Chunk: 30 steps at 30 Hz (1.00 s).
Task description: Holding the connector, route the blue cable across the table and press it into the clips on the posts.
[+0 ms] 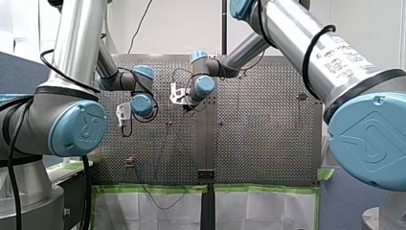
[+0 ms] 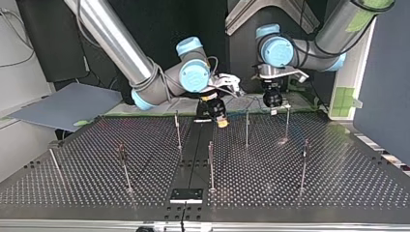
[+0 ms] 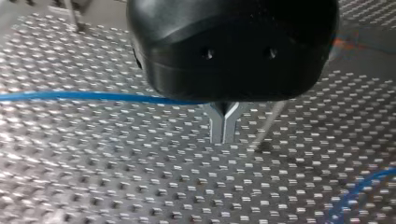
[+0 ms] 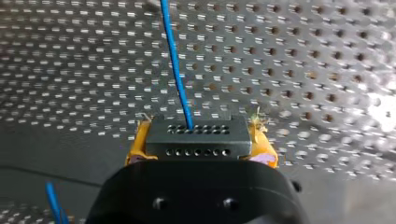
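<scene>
In the right wrist view my right gripper [image 4: 200, 142] has its yellow pads [image 4: 263, 145] shut on the black connector [image 4: 196, 127]. The blue cable [image 4: 176, 60] leaves the connector and runs ahead over the perforated table. In the left wrist view my left gripper [image 3: 224, 135] has its metal fingers shut. The blue cable [image 3: 70, 96] comes in taut to the notch at their base, above the plate. In the top view my right gripper [image 2: 221, 121] and my left gripper [image 2: 272, 100] hang close together near the far edge, by the thin posts [image 2: 247, 128].
Several thin posts with clips stand across the table [image 2: 290, 193], such as one near the middle [image 2: 211, 164] and others towards the top view's sides [image 2: 124, 166] [image 2: 303, 164]. A slack loop of the cable [image 1: 163, 203] hangs over the white cloth at the front view's bottom.
</scene>
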Motion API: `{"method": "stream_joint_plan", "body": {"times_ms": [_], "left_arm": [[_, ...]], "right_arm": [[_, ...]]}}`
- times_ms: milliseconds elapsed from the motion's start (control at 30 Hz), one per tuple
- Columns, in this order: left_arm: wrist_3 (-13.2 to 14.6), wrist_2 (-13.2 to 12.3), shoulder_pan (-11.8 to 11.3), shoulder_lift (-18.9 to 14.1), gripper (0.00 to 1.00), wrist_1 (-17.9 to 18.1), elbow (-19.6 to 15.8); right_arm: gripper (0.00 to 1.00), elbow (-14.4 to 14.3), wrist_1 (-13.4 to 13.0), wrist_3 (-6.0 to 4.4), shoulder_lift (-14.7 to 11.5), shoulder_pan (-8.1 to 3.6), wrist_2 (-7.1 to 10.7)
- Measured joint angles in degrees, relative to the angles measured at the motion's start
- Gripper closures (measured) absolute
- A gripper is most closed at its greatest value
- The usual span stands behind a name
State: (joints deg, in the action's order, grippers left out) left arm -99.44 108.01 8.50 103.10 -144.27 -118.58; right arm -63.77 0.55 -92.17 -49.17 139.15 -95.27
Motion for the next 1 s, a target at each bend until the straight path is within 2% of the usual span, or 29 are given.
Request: {"method": "stream_joint_plan", "body": {"times_ms": [267,433,800,1000], "left_arm": [[-0.61,-3.4,-0.21,0.7,1.0,3.69,-3.85],[-2.11,-5.94,-0.25,1.23,1.0,5.62,-5.68],[-3.93,-8.78,-0.16,6.36,1.0,7.81,-2.66],[-4.17,-9.06,-0.31,9.56,1.0,7.83,-0.62]], "right_arm": [[1.0,-4.09,-0.66,0.01,0.08,0.17,-0.18],[1.0,-5.33,-1.75,-0.3,0.4,-0.18,-0.13],[1.0,-5.54,-4.52,-0.47,1.63,-0.95,0.28],[1.0,-5.53,-4.97,-0.48,2.6,-1.44,0.41]]}}
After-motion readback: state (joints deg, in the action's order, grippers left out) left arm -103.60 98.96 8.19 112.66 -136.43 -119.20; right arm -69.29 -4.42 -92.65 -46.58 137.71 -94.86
